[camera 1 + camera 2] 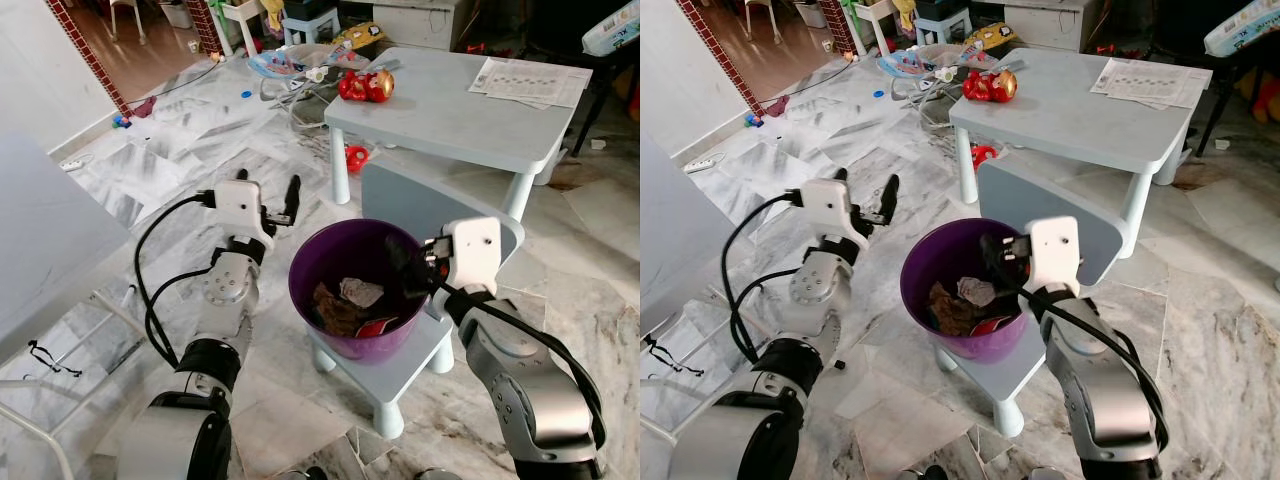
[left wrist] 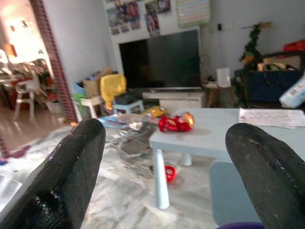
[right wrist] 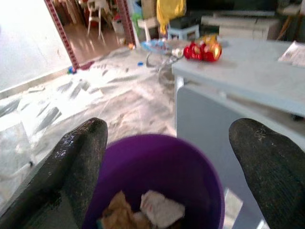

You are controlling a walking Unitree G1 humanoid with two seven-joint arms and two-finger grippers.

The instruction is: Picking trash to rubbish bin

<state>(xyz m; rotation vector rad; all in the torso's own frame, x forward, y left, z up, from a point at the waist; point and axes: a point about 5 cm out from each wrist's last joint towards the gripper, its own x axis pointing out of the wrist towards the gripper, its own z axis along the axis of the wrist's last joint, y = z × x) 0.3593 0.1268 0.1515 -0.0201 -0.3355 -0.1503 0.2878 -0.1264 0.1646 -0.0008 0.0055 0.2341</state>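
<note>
A pale blue table [image 1: 450,110] stands far right — red toy [image 1: 365,86] and newspaper [image 1: 530,80] on it; small chair [image 1: 420,355] nearer.

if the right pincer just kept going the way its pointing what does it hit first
Probably the small chair's backrest: the right pincer, fingers open, sits at the purple bin's near rim, aimed across the mouth. It would likely pass over the far wall and the trash inside; depth is unclear.

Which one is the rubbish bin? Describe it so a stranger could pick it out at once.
Start at the pale blue table in the middle of the marble floor. Just in front of it stands a small pale blue chair, and the rubbish bin sits on its seat. It is the round, deep purple tub with crumpled paper and wrappers inside, the only purple thing around.
</note>
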